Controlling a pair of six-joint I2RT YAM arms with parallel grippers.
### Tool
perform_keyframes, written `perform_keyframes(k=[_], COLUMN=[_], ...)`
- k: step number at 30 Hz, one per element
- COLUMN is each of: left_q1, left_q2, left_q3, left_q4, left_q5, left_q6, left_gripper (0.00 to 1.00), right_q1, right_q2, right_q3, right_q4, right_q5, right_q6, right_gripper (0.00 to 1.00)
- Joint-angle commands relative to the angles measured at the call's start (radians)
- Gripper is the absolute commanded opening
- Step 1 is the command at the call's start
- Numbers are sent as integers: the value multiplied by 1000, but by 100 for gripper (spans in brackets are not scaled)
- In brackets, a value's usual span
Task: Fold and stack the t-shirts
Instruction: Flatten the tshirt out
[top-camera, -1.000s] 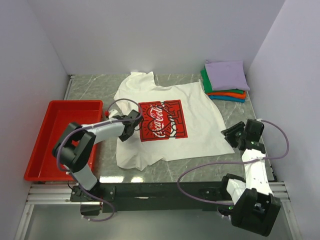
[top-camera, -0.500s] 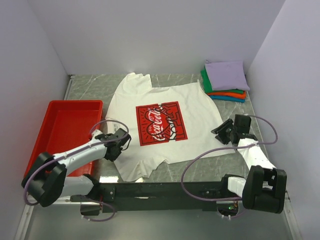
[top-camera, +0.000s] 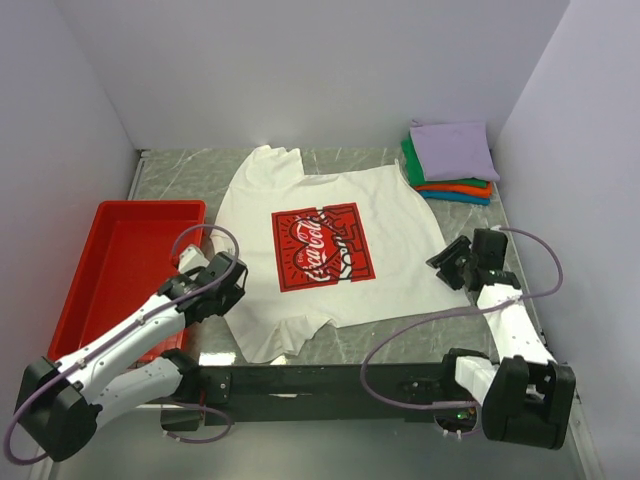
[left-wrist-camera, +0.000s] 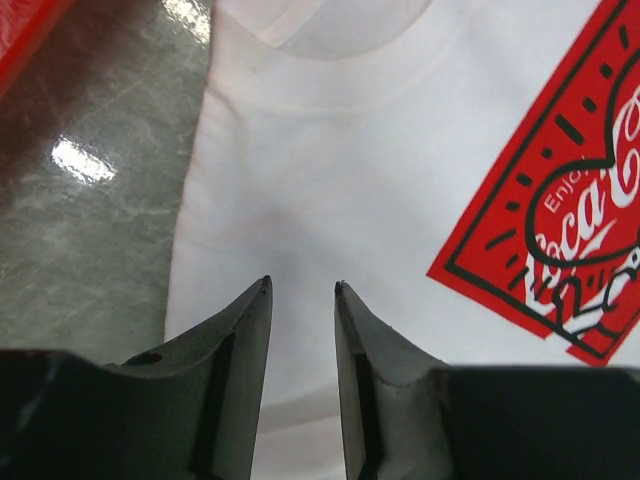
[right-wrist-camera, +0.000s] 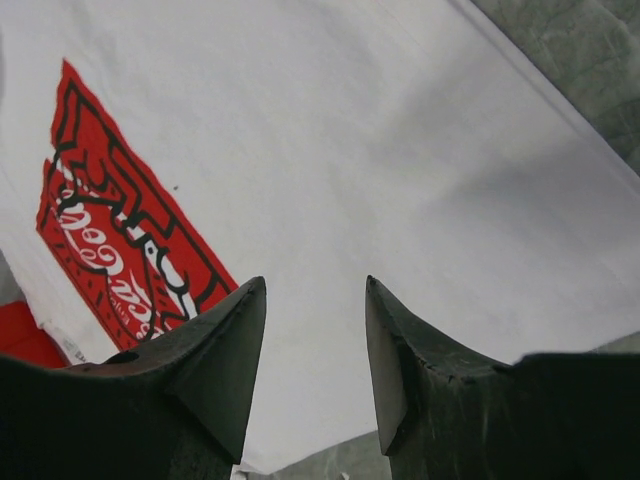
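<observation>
The white t-shirt with the red Coca-Cola print lies spread face up in the middle of the table. My left gripper hovers at its left edge, open, with nothing between its fingers. In the left wrist view that gripper is over white cloth below the collar. My right gripper stands open at the shirt's right edge. In the right wrist view it has the white cloth under it. Folded lavender, green, orange and teal t-shirts are stacked at the back right.
A red plastic tray sits at the left, close beside the left arm. The grey marble table shows between the shirt and the stack. White walls close in the back and both sides.
The left gripper dragged the shirt's left side outward towards the near left, then opened and let go. The shirt now lies flatter. The right gripper barely moved.
</observation>
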Motion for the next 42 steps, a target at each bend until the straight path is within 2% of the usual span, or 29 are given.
perform_keyframes(k=[1, 5, 6, 9, 10, 12, 13, 15, 16, 20, 25, 30, 34, 42], left_q1=[-10, -72, -80, -85, -85, -85, -85, -85, -85, -85, -85, -83, -83, -82], left_q2=[-23, -40, -42, -33, -27, -20, -16, -10, -19, -89, -146, -168, -181, -168], left_q3=[45, 12, 1, -31, -34, -33, -36, -36, -33, -15, 57, 85, 87, 84], left_q4=[-48, -53, -48, -28, -24, -14, -4, 24, 33, 3, -94, -123, -125, -105], left_q5=[58, 99, 105, 116, 111, 107, 111, 150, 166, 177, 154, 148, 150, 153], left_q6=[71, 55, 52, 37, 34, 20, 22, 31, 43, 86, 101, 104, 106, 118], left_gripper=[37, 37, 37, 38, 39, 40, 40, 37, 36, 36, 36, 36, 36, 36], right_q1=[12, 144, 252, 430, 554, 705, 848, 974, 1091, 1317, 1460, 1594, 1615, 1625], right_q2=[-80, -182, -194, -223, -225, -205, -190, -131, -83, 60, 279, 459, 544, 594], right_q3=[-16, -32, -30, -36, -32, -20, -1, 19, 42, 128, 223, 341, 353, 358], right_q4=[-35, -45, -45, 3, 15, 52, 67, 118, 133, 176, 236, 198, 192, 176], right_q5=[-44, -64, -58, -32, -16, 72, 109, 194, 203, 353, 418, 539, 606, 651], right_q6=[-38, -43, -35, -3, 6, 32, 38, 49, 49, 26, 12, -3, 5, -8], right_gripper=[52, 52, 52, 53, 53, 53, 53, 53, 53, 53, 53, 50, 47, 45])
